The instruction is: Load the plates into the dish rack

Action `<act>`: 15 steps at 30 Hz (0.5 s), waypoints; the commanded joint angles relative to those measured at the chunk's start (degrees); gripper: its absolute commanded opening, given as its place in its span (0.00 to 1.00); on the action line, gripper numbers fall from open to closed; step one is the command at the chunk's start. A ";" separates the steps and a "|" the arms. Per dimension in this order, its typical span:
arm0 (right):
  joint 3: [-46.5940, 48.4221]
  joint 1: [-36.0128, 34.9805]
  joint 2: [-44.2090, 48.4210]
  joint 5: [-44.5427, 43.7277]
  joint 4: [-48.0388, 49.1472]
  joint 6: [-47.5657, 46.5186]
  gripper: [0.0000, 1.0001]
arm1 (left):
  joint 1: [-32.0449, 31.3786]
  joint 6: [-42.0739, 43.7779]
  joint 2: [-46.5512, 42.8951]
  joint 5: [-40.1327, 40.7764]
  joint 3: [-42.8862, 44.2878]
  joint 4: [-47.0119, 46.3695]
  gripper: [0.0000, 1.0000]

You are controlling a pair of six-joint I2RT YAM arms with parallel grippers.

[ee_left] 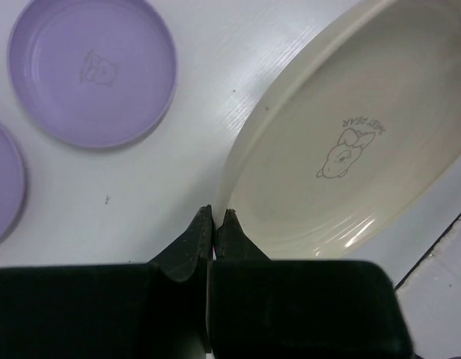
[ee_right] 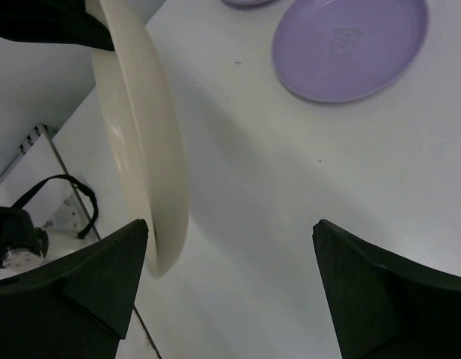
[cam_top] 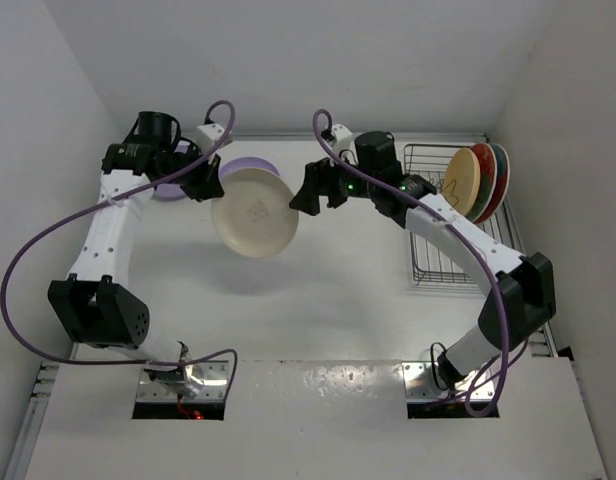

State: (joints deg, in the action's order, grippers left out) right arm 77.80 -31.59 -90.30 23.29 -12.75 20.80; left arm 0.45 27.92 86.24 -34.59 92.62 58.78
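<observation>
Closest to us, the left gripper (ee_left: pixel 218 213) is clamped on the rim of a cream plate (cam_top: pixel 253 212) and holds it tilted above the white table (cam_top: pixel 318 300). The right gripper (ee_right: pixel 230 228) is spread wide at the plate's opposite edge, and we cannot tell whether it touches. Along the table's right side we see the dish rack (cam_top: pixel 433 255), with a yellow-orange plate (cam_top: pixel 460 180) and a red and a dark green plate standing upright at its far end, while two lilac plates (ee_left: pixel 92 71) lie flat on the table beyond the left gripper.
</observation>
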 commanded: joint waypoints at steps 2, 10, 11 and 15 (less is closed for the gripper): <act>-0.80 -2.15 -0.05 4.31 5.19 4.24 0.85 | -4.92 -3.66 0.95 0.40 2.13 -0.07 0.00; -2.57 -2.77 -2.42 6.86 7.04 6.36 0.28 | -8.97 -3.66 0.43 4.71 2.13 -0.07 0.00; -2.39 -2.86 -2.25 6.51 6.52 6.19 0.04 | -8.97 -3.66 0.42 4.71 2.74 -0.07 0.00; -3.18 -1.63 1.35 0.11 6.51 5.14 0.00 | -8.97 -5.15 0.42 9.43 3.27 -0.07 0.65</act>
State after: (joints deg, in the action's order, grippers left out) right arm 74.56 -33.61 -93.27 25.34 -9.56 25.96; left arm -8.88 24.51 87.55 -29.06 93.60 60.10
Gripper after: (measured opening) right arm 0.107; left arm 0.342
